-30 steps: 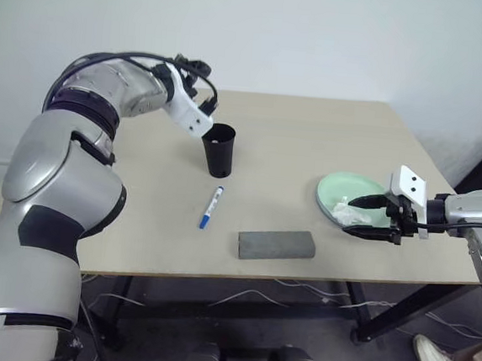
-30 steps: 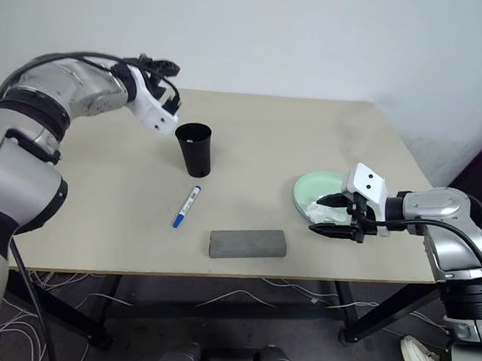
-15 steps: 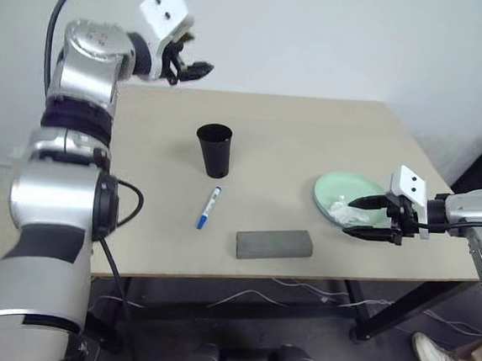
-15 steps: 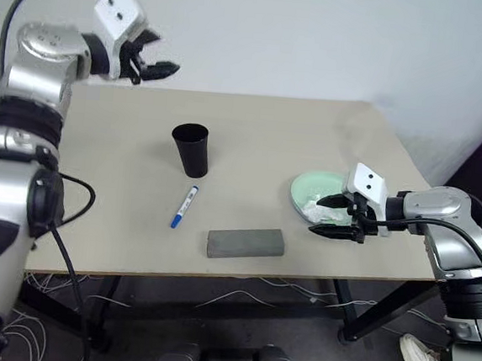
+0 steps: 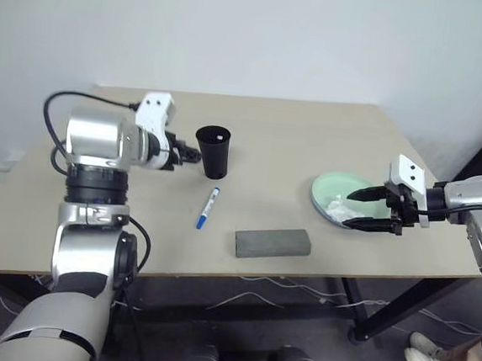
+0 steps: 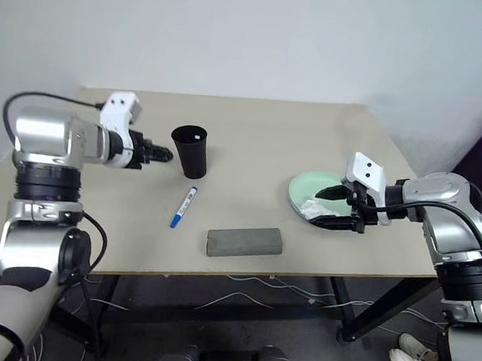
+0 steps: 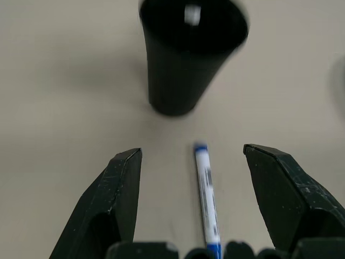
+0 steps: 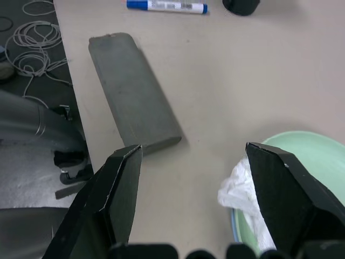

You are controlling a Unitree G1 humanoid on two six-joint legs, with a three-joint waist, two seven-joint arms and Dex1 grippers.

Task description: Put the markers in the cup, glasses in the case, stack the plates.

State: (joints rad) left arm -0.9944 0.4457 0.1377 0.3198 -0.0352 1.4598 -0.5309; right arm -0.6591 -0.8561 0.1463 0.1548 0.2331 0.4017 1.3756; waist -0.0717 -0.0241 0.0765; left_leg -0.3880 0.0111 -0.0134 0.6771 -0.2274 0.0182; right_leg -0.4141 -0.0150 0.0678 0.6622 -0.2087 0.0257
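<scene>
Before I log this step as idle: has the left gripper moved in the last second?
Yes. The left gripper swung up above the table's far edge, then came down; it now sits beside the cup, jaws open.

I have swung the left hand (image 5: 194,153) away from the cup (image 5: 214,151) rim, up high over the table's (image 5: 312,136) far edge, then down to a little above the table; it now sits open at the cup's 9 o'clock, facing the cup and the blue-capped marker (image 7: 206,197).
</scene>
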